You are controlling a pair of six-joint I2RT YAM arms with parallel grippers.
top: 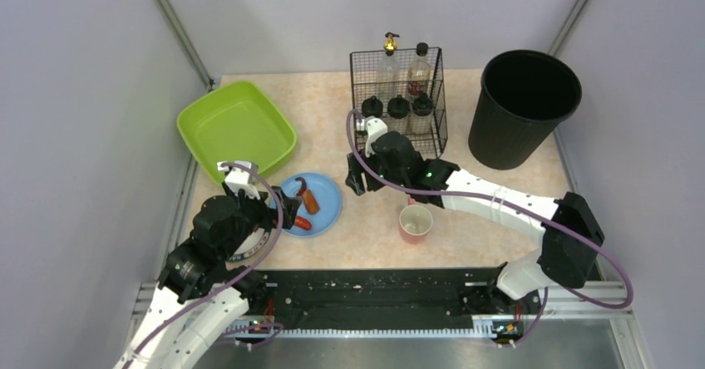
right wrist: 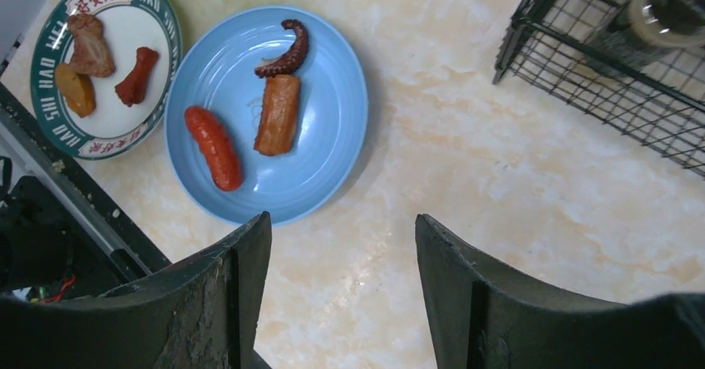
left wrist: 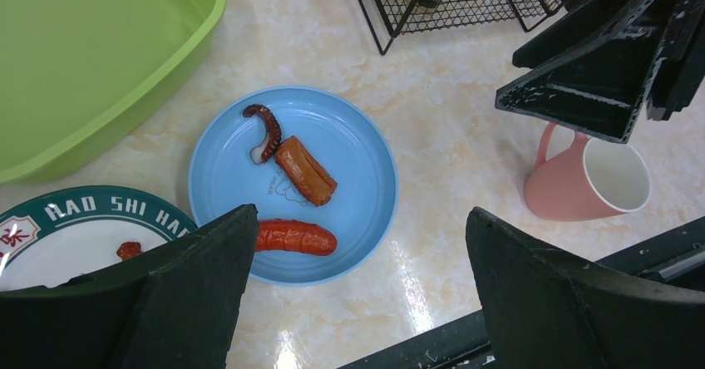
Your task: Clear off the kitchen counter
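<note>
- Starting at the near edge, the black rail (top: 366,290) carries both arm bases. Beyond it the kitchen counter (top: 465,219) runs back to the far wall, with every item standing on it.
- Hanging high over the near-left corner, the left gripper (left wrist: 362,228) has its jaws spread as wide as they go and nothing between them. It looks ready to straddle a plate rim rather than pick up food.
- Below it sit a green-rimmed white plate (right wrist: 108,124) with scraps on it and, just beside that, a blue plate (right wrist: 324,95). The blue one holds a red sausage (right wrist: 214,147), a brown roll (right wrist: 278,114) and a tentacle (right wrist: 287,49).
- A pink mug (left wrist: 582,186) stands upright to the right of the blue plate, apart from it.
- The right gripper (right wrist: 342,223) hovers over bare counter between the blue plate and the wire basket (top: 395,51). Its jaws are partly apart and empty, probably while it picks a target.
- Further back sit the lime tub (top: 237,124) on the left and a black bin (top: 520,120) on the right. These are likely where the dishes and leftovers are meant to go.
</note>
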